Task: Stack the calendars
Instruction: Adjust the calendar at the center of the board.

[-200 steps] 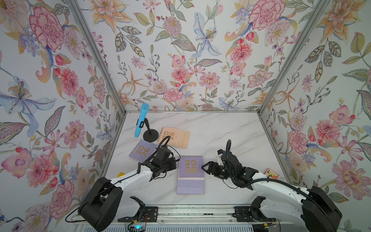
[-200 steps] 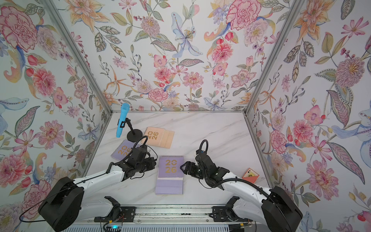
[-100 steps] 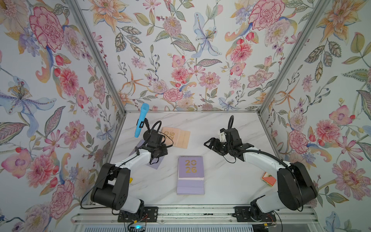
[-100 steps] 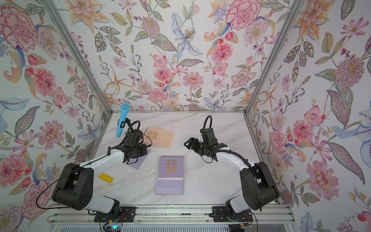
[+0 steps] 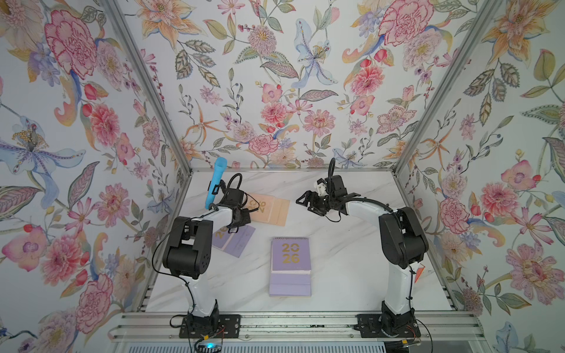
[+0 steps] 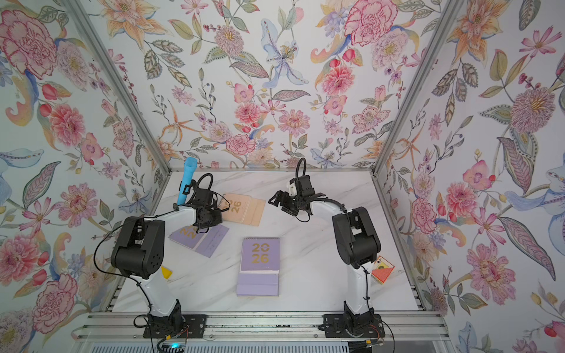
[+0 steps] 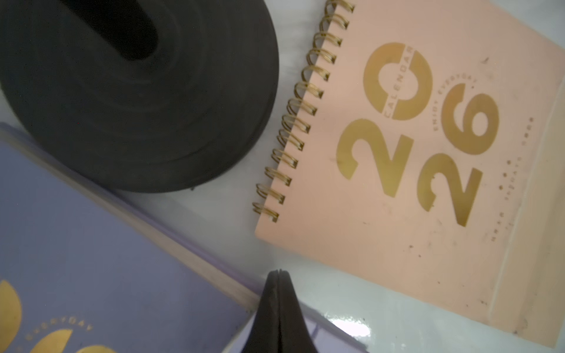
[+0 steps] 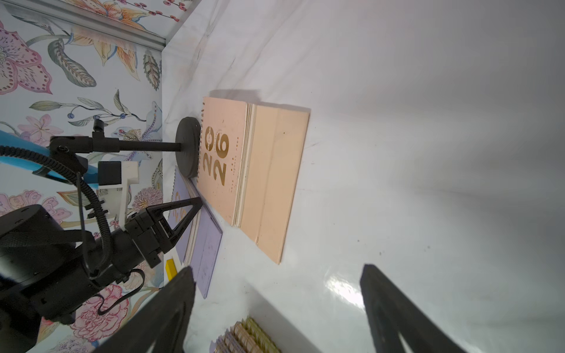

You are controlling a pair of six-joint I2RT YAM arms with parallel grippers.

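A stack of calendars (image 5: 290, 262) (image 6: 260, 262) with a lilac one on top lies mid-table; its gold spirals (image 8: 244, 336) show at the bottom edge of my right wrist view. A peach calendar (image 5: 270, 211) (image 6: 244, 209) (image 7: 428, 171) (image 8: 253, 171) lies flat at the back. A lilac calendar (image 5: 235, 241) (image 6: 201, 240) (image 7: 76, 244) (image 8: 204, 253) lies at the left. My left gripper (image 5: 241, 219) (image 6: 208, 220) (image 7: 277, 272) (image 8: 198, 200) is shut and empty, its tip over the lilac calendar's edge near the peach one. My right gripper (image 5: 305, 201) (image 6: 276, 200) (image 8: 278, 269) hangs open and empty, right of the peach calendar.
A blue microphone (image 5: 215, 183) (image 6: 186, 180) leans on a stand whose black round base (image 7: 137, 97) (image 8: 188, 146) sits against the peach calendar's spiral side. A small yellow block (image 6: 166, 272) (image 8: 171, 269) lies by the left wall. An orange playing card (image 6: 382, 269) lies by the right wall.
Both arms have left the middle stack and swung toward the back. The left gripper now stands over the left lilac calendar; the right gripper has risen beside the peach one and opened wider.
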